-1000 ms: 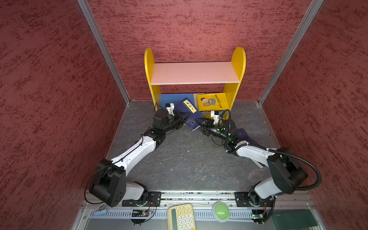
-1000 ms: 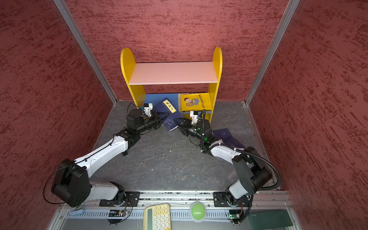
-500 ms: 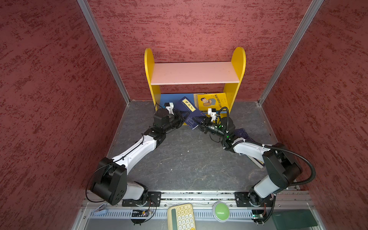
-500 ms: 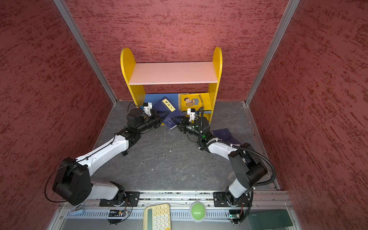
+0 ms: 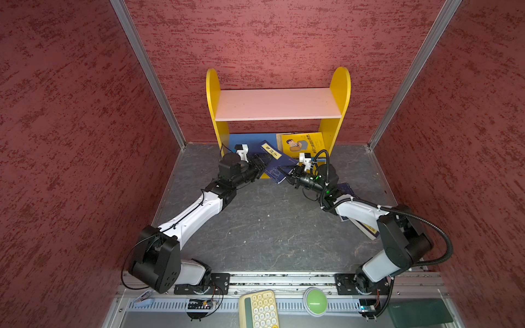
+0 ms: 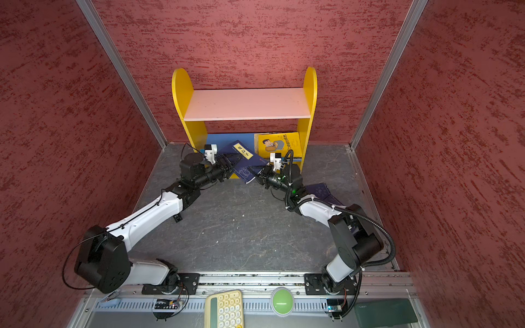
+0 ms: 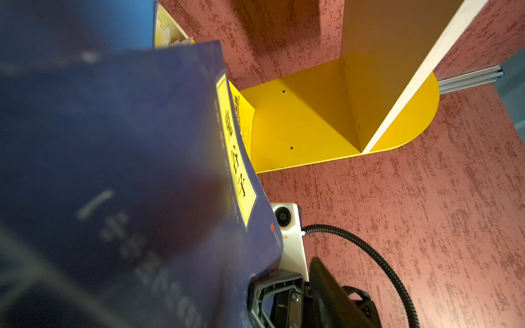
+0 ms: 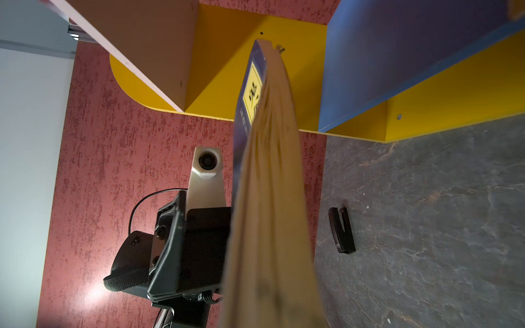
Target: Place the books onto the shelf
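Surroundings: red textured walls [image 5: 71, 142] on three sides and a dark grey, stone-patterned floor [image 5: 270, 227].
Left arm: reaches from the front rail diagonally toward the shelf, white forearm low over the floor, wrist level with the shelf's base.
Left gripper [image 5: 261, 164]: at the left edge of the navy book with the yellow label [image 5: 277, 163]. In both top views its jaws look spread, one above the cover and one below. I cannot tell whether either touches the book.
Right arm: folded at a raised elbow near the right wall, forearm sloping down and inward to the shelf front.
Right gripper [image 5: 284, 172]: clamped on the lower right edge of the navy book with the yellow label. In the right wrist view the book's page edge [image 8: 270, 198] runs straight out from the jaws.
Navy book with the yellow label: tilted between the two grippers, upper part over the front of the blue lower board [image 5: 244, 139], lower corner out over the floor.
Shelf [image 5: 339, 85]: against the back wall; its pink upper board [image 5: 278, 103] holds nothing.
Lower board contents: a yellow book with a cartoon figure [image 5: 302, 142], lying at the right end.
Floor: more navy books [image 5: 345, 188] lie partly under the right forearm, and a small black piece [image 6: 177, 218] lies beside the left forearm.
Front ledge: pale yellow keypad [image 5: 260, 309], green button [image 5: 314, 301], dark green slab [image 5: 420, 311].
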You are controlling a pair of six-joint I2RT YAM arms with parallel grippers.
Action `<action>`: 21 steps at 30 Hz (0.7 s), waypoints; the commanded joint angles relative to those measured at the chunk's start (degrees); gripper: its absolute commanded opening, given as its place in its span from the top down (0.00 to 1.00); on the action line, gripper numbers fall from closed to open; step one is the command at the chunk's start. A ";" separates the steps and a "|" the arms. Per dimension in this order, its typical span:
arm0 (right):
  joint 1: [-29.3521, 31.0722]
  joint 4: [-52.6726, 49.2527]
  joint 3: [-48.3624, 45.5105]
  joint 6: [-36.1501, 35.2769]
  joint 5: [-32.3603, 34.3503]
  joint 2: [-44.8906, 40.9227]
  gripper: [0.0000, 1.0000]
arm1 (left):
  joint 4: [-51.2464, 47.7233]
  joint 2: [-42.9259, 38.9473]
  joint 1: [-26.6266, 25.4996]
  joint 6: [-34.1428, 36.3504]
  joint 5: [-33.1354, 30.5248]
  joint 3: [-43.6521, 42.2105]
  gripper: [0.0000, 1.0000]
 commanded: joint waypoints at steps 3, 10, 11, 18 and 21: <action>-2.54 -6.72 -0.18 -5.17 -5.71 -4.73 1.00 | -7.43 -3.45 5.02 3.78 5.11 1.99 0.26; -6.11 -24.01 -0.47 -18.20 -11.54 -13.74 1.00 | -16.12 -2.80 13.26 9.12 20.02 4.64 0.16; -6.71 -25.20 -0.91 -19.54 -12.24 -15.18 1.00 | -16.60 -1.88 14.18 9.59 23.69 5.20 0.16; -9.95 -23.71 -4.28 -19.45 -17.35 -20.54 1.00 | -18.57 0.31 14.89 15.93 35.62 7.08 0.18; -10.08 -20.79 -5.64 -17.70 -18.86 -21.30 1.00 | -17.08 0.76 14.65 16.17 38.13 7.31 0.20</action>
